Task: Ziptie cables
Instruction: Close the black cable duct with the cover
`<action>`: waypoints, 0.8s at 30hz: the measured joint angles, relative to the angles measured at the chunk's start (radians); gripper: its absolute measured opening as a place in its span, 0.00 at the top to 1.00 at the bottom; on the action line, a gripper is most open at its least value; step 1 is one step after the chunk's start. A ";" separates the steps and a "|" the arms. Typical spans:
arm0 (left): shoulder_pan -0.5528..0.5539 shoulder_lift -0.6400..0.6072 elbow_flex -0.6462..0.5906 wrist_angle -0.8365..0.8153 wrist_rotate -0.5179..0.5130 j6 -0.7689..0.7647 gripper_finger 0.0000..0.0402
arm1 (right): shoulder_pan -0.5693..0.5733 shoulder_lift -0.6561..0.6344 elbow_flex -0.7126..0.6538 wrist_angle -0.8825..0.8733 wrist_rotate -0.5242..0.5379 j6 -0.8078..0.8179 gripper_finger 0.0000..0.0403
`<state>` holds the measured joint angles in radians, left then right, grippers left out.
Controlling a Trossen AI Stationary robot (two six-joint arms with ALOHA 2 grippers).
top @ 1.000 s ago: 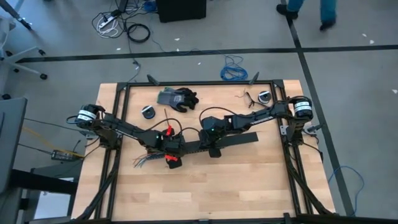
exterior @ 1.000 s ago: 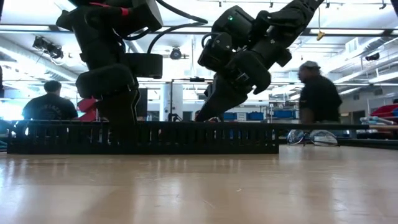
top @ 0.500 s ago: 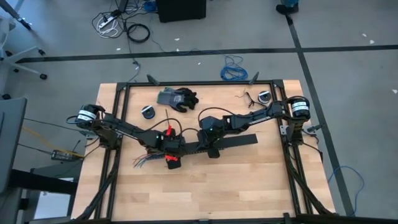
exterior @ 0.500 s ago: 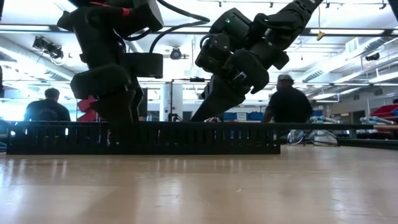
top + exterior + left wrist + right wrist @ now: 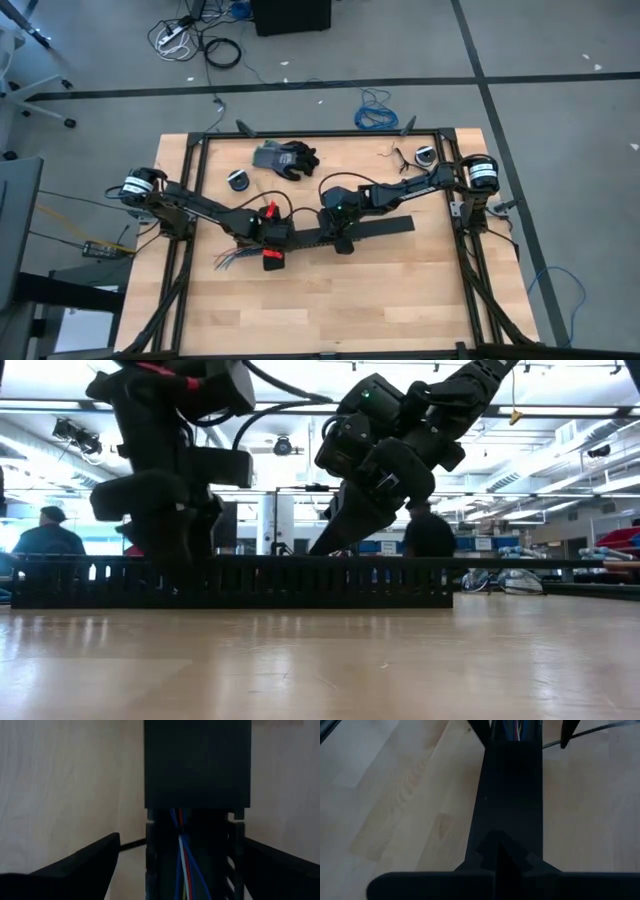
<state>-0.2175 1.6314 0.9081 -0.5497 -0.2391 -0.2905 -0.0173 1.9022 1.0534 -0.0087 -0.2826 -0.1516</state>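
A long black slotted channel (image 5: 385, 226) lies across the middle of the table. The cables (image 5: 184, 865), thin blue, red and white wires, run inside it, and their splayed ends (image 5: 228, 258) stick out at its left end. A black cover (image 5: 197, 765) closes the stretch of the channel toward the right. My left gripper (image 5: 182, 842) points down over the uncovered stretch, open, one finger on each side of the channel (image 5: 300, 582), and I see no contact. My right gripper (image 5: 497, 852) is shut and rests on the cover. My right gripper presses its shut fingertips (image 5: 496, 851) down on the top of the channel's black cover (image 5: 510, 785), near the channel's middle. It comes slanting down from the table's right side, along the channel. The channel lies flat on the table.
A dark pair of gloves (image 5: 287, 158) and a small round thing (image 5: 239, 180) lie at the far left, another round thing (image 5: 424, 155) lies at the far right. A blue coiled cable (image 5: 376, 115) is on the floor beyond. People stand in the room behind.
My left gripper has opened wider and rolled a little about its own axis, staying over the same spot on the channel. My right gripper and the channel have kept still. A person in the room behind has walked toward the left.
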 joint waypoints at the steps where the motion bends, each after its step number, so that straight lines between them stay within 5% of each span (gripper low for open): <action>1: 0.001 -0.008 0.000 -0.003 0.000 -0.006 0.09 | 0.000 0.000 0.000 -0.001 -0.002 0.000 1.00; 11: -0.023 -0.130 -0.042 -0.086 0.016 -0.052 0.09 | 0.000 0.000 0.000 -0.006 -0.009 0.000 1.00; 24: -0.031 -0.119 -0.077 -0.029 0.004 -0.084 0.09 | 0.000 0.000 0.000 -0.005 -0.009 -0.001 1.00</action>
<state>-0.2489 1.5120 0.8313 -0.5784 -0.2348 -0.3740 -0.0170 1.9022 1.0534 -0.0139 -0.2913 -0.1528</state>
